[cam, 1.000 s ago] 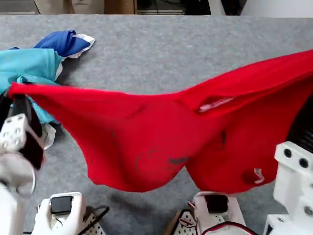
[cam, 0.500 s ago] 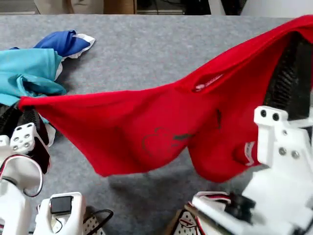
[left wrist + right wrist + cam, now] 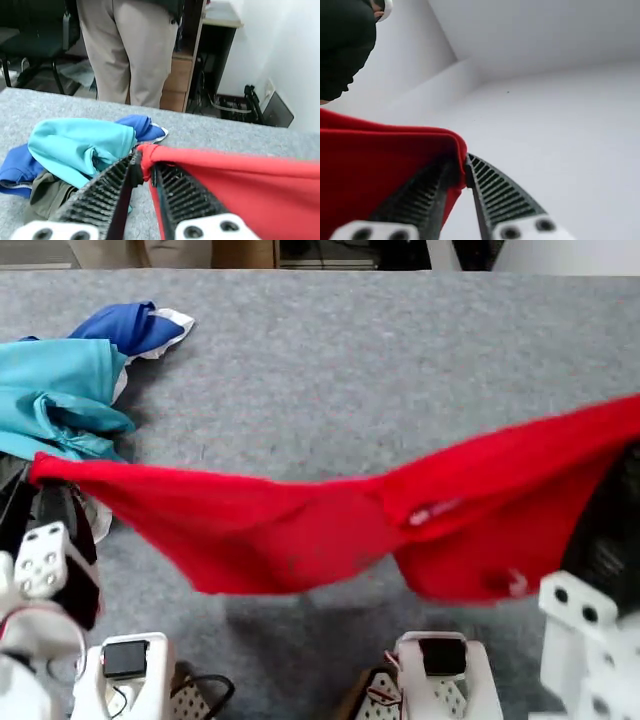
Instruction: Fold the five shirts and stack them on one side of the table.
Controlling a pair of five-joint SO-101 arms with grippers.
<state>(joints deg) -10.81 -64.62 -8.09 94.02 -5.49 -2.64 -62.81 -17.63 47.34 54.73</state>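
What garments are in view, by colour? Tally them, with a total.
Red shirt: 1
Turquoise shirt: 1
Dark blue shirt: 1
Olive garment: 1
Total: 4 told apart; the white scrap by the blue one is unclear.

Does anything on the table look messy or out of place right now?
Nothing damaged. The turquoise shirt and blue shirt lie crumpled in a heap at the edge of the table. The red shirt sags in mid-air, pinched at its ends by the left hand and right hand.
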